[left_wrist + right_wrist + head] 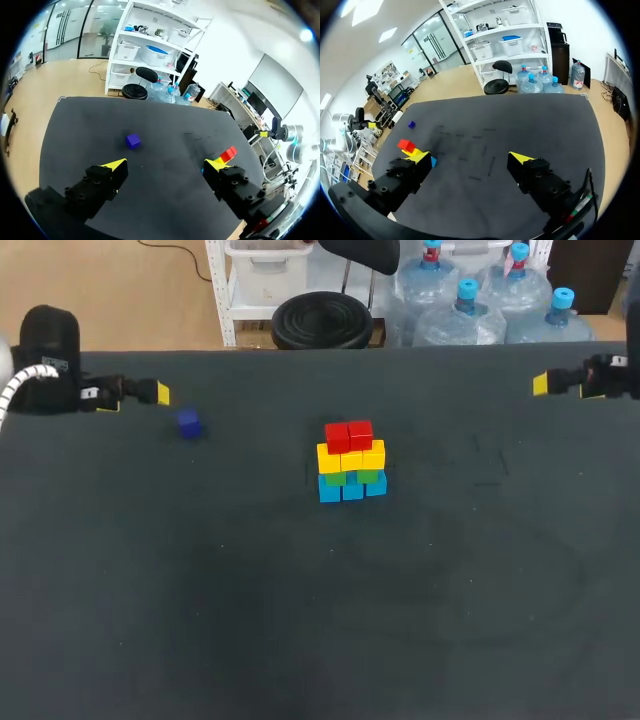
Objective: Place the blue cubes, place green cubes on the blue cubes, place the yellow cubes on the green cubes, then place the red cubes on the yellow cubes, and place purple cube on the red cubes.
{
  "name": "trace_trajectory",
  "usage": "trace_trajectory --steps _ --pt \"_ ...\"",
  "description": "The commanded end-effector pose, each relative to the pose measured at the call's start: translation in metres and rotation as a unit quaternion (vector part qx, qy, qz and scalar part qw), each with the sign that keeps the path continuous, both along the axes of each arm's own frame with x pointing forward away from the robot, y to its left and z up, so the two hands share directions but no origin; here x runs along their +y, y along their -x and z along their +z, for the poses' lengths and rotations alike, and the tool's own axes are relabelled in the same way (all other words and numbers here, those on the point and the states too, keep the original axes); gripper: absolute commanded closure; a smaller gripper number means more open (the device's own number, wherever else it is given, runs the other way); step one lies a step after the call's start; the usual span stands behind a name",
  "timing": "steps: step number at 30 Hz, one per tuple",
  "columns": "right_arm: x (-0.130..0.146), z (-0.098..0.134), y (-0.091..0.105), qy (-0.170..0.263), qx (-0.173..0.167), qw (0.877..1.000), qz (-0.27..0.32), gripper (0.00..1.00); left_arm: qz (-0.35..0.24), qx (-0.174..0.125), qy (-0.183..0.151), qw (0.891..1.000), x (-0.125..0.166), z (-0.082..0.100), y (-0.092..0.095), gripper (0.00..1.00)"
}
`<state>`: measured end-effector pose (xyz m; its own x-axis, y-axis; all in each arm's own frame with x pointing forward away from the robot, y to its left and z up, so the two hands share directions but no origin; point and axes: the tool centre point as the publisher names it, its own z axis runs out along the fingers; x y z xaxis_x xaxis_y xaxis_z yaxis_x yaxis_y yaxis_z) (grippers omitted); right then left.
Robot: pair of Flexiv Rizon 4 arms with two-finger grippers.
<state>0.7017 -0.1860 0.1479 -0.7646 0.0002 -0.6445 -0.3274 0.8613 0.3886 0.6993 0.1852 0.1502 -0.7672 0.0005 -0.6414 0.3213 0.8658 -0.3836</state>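
The table [300, 620] carried a dark, matte, flat covering with no visible weave.

The left gripper [165, 164] hung over the table's far left edge and the right gripper [470, 156] over its far right edge. Both were well apart from the stack. The jaws of each were spread wide with nothing between them. The fingers were black, blocky bodies ending in yellow wedge-shaped tips.

The stack [350, 462] stood near the table's middle. Four layers were in place:
- blue cubes [351, 487] at the base, resting on the table;
- green cubes [368, 477] on the blue;
- yellow cubes [350, 457] on the green;
- red cubes [348, 434], a pair side by side, on the yellow.

The layers appeared roughly aligned, with slight offsets between neighbouring cubes.

The purple cube [189, 423] lay alone on the table, near and just ahead of the left gripper and well apart from the stack.

Judged status: four of five steps were complete. Only setting the purple cube on the red pair remained.

All cubes were small, solid-coloured blocks with flat faces and sharp edges. The finish looked smooth, but whether they were wood or plastic could not be told.
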Motion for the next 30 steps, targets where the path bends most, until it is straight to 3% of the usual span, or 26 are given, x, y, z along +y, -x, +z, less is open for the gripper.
trace_trajectory --steps 1,6,11,16,18,20,23,26,28,30 --pt "0.0 0.0 0.0 0.0 0.0 1.0 0.0 0.0 0.0 0.0 0.0 1.0 0.0 0.0 0.0 0.0" --pt "0.0 0.0 0.0 0.0 0.0 1.0 0.0 0.0 -0.037 -0.007 -0.037 0.999 -0.003 0.004 -0.003 0.0" --pt "0.0 0.0 0.0 0.0 0.0 1.0 0.0 0.0 -0.133 -0.009 -0.123 0.983 -0.012 0.012 -0.004 0.0" --pt "0.0 0.0 0.0 0.0 0.0 1.0 0.0 0.0 -0.235 -0.003 -0.201 0.951 -0.025 0.016 -0.018 0.0" --pt "0.0 0.0 0.0 0.0 0.0 1.0 0.0 0.0 -0.275 0.003 -0.243 0.93 -0.032 0.015 -0.025 0.0" --pt "0.0 0.0 0.0 0.0 0.0 1.0 0.0 0.0 -0.304 0.014 -0.253 0.918 -0.04 0.013 -0.03 0.0" --pt "0.0 0.0 0.0 0.0 0.0 1.0 0.0 0.0 -0.346 0.026 -0.291 0.892 -0.054 0.006 -0.039 0.0" --pt "0.0 0.0 0.0 0.0 0.0 1.0 0.0 0.0 -0.357 0.028 -0.313 0.879 -0.061 0.001 -0.05 0.0" --pt "0.0 0.0 0.0 0.0 0.0 1.0 0.0 0.0 -0.358 0.029 -0.313 0.879 -0.066 -0.002 -0.057 0.0" --pt "0.0 0.0 0.0 0.0 0.0 1.0 0.0 0.0 -0.365 0.039 -0.33 0.87 -0.066 -0.008 -0.062 0.0"
